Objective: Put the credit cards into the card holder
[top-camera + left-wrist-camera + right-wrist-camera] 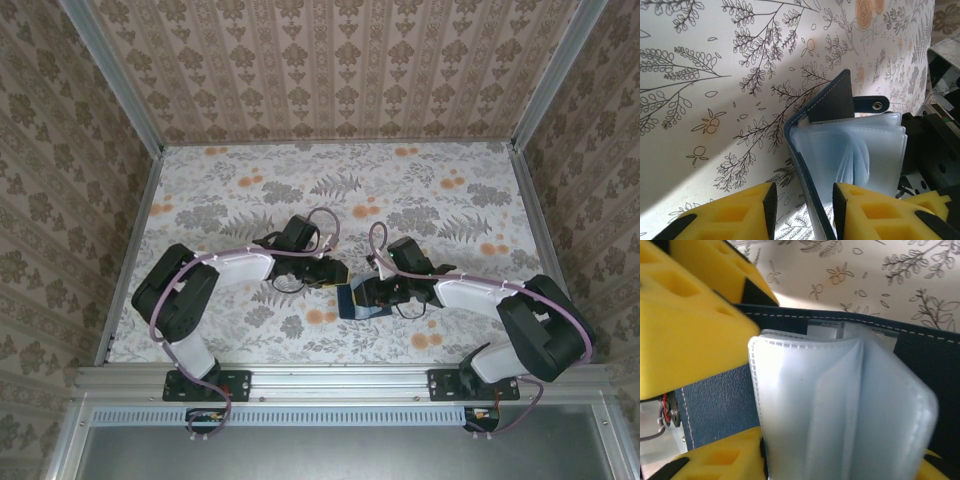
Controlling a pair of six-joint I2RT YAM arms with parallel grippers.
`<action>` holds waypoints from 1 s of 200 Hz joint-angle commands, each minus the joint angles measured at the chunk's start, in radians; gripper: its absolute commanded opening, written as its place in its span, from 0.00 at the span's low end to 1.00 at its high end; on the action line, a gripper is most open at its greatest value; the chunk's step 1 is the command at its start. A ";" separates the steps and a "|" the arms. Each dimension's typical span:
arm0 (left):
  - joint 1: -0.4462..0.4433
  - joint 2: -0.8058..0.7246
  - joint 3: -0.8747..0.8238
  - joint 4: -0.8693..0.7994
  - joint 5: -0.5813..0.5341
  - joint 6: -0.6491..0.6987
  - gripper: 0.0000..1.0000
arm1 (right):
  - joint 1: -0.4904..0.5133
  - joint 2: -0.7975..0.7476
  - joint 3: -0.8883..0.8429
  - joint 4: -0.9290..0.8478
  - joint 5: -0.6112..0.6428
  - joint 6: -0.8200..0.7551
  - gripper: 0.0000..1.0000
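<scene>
The card holder (358,304) (832,102) (715,410) is dark navy with pale stitching. It is held open between the grippers, just above the counter (300,190) near its middle. Its clear bluish sleeves (860,145) (840,410) fan out loosely. A strap (871,104) with a metal snap sticks out past one flap.

**LEGIBLE TXT – INVENTORY**

Nil. No txt, label, brand, no. or sign was readable in any view, incl. on the card holder (837,102) cover and its clear sleeves (840,405).
</scene>
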 commanded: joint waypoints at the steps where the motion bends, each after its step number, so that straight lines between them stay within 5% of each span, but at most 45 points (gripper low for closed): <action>1: -0.004 0.027 -0.013 0.057 0.031 0.013 0.36 | -0.003 -0.001 0.007 0.035 -0.067 0.002 0.38; 109: 0.027 0.042 -0.044 0.161 0.081 -0.032 0.37 | -0.003 0.017 0.009 0.033 -0.072 -0.013 0.34; 146: 0.025 0.072 -0.047 0.153 0.058 -0.028 0.12 | -0.006 0.000 -0.001 0.032 -0.030 0.000 0.41; 200: 0.032 0.058 -0.058 0.104 0.010 0.013 0.06 | -0.039 -0.082 -0.028 0.006 0.016 0.004 0.39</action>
